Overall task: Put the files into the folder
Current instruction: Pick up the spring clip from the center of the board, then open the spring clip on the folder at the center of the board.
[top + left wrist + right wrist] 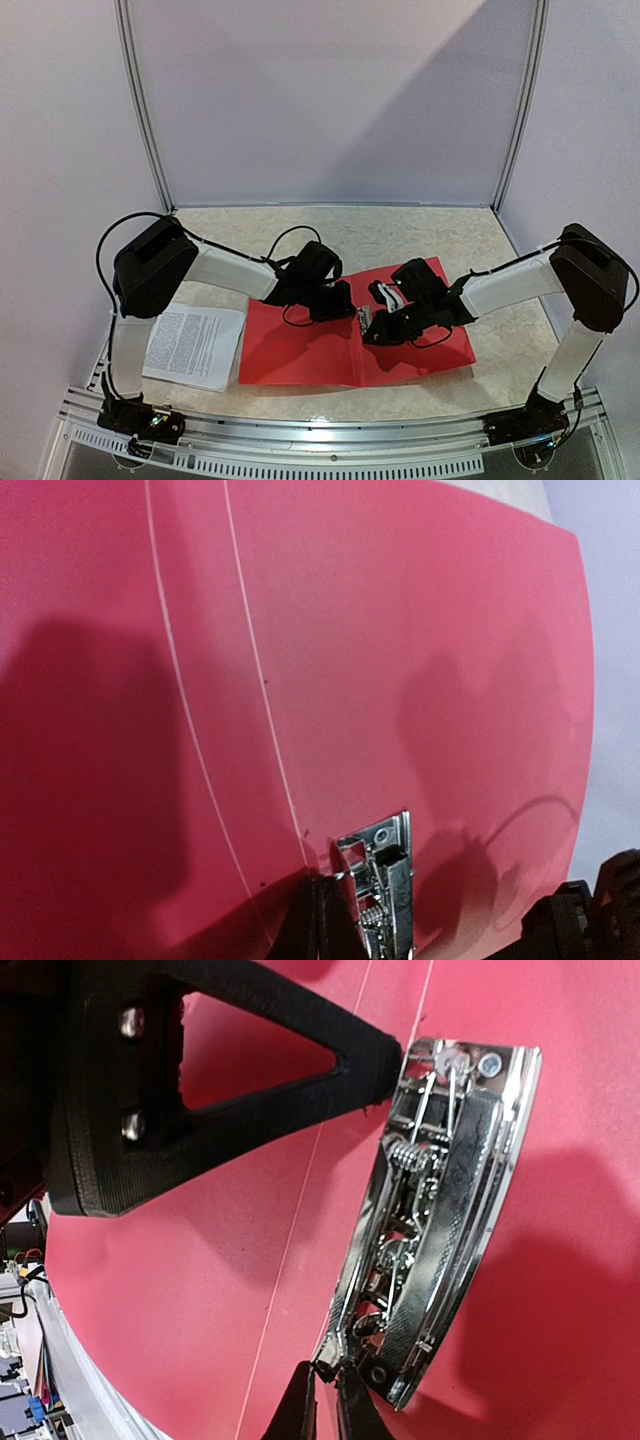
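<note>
The folder [300, 355] lies open and flat at the middle of the table [430, 235], nearer its front edge, inner face up. I take this as a way to work the metal clip [440, 1220] by the spine before any sheet goes in. The left pincer [320, 912] is fully closed and holds nothing. Its tip touches one end of the clip, seemingly to steady it. The right pincer [332, 1390] stands at the clip's other end, its jaws all but together with only a slit between them. Whether it nips the metal lip I cannot tell. The files [195, 345] lie flat toward the table's near left corner, just beside the folder's left edge and not yet inside.
</note>
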### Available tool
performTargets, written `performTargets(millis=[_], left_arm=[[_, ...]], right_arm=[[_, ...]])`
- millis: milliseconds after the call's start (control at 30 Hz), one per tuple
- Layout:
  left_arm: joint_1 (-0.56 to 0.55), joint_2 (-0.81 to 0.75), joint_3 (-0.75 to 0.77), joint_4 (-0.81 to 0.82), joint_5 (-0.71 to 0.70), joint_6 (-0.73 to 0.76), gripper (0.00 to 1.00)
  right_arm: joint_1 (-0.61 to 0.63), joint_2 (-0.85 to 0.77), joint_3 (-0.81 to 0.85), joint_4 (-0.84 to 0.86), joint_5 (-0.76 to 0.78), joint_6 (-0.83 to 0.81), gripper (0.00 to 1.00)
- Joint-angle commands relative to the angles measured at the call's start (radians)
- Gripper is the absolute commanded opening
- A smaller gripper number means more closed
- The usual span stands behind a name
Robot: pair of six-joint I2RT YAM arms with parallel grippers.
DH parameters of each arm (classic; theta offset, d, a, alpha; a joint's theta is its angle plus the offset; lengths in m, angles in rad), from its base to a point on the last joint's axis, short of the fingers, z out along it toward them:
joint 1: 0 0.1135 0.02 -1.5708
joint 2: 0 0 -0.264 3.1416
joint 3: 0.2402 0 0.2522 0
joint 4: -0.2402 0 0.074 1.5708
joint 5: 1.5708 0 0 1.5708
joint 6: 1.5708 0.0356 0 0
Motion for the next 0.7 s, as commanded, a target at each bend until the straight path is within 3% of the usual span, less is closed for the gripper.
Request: performTargets(millis=[0, 233, 400, 667], left_arm=[[-0.019, -0.001, -0.015, -0.016, 0.004, 0.002, 0.0], [-0.02, -0.01, -0.016, -0.007, -0.015, 0.017, 0.0], [-0.023, -0.035, -0.039, 0.049, -0.02, 0.016, 0.18], [-0.023, -0.011, -0.037, 0.067, -0.021, 0.016, 0.17]], right_arm=[[0.004, 0.04, -0.001, -0.06, 0.034, 0.017, 0.07], [0.005, 0.07, -0.005, -0.085, 0.041, 0.053, 0.03], [0.003, 0.07, -0.025, -0.097, 0.071, 0.084, 0.0], [-0.012, 0.102, -0.052, -0.053, 0.012, 0.11, 0.0]])
